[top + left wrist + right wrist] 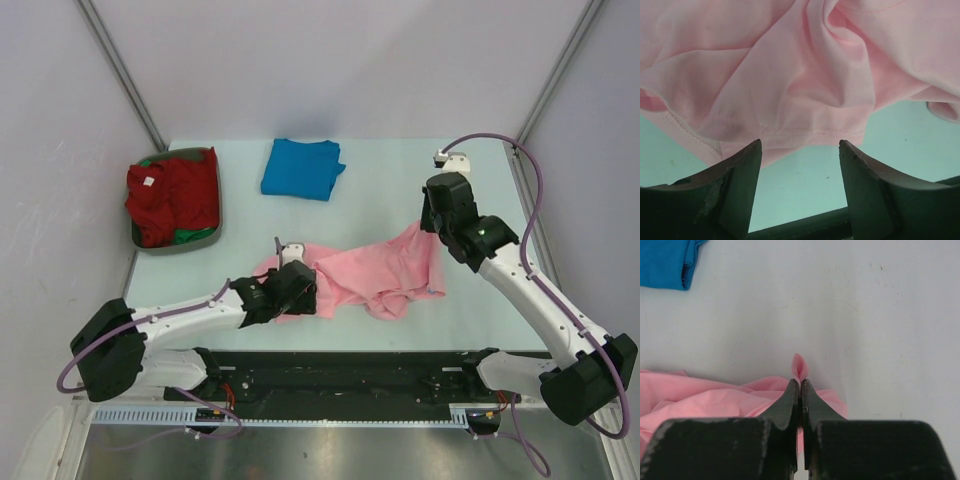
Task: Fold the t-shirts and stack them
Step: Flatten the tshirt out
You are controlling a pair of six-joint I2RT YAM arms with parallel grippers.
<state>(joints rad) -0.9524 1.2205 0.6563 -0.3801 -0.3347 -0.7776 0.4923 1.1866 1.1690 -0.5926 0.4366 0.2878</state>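
A crumpled pink t-shirt (385, 272) lies across the middle of the table. My right gripper (800, 382) is shut on a corner of the pink t-shirt (715, 397), a small tuft poking out above the fingertips; in the top view it sits at the shirt's far right end (432, 225). My left gripper (800, 145) is open, low over the table at the pink t-shirt's (790, 75) near hem, nothing between its fingers; in the top view it is at the shirt's left end (298, 282). A folded blue t-shirt (301, 168) lies at the back.
A dark tray (200, 241) at the back left holds bunched red t-shirts (170, 195) with green fabric under them. The blue t-shirt's edge (665, 262) shows at the top left of the right wrist view. A black rail (340, 365) runs along the near edge.
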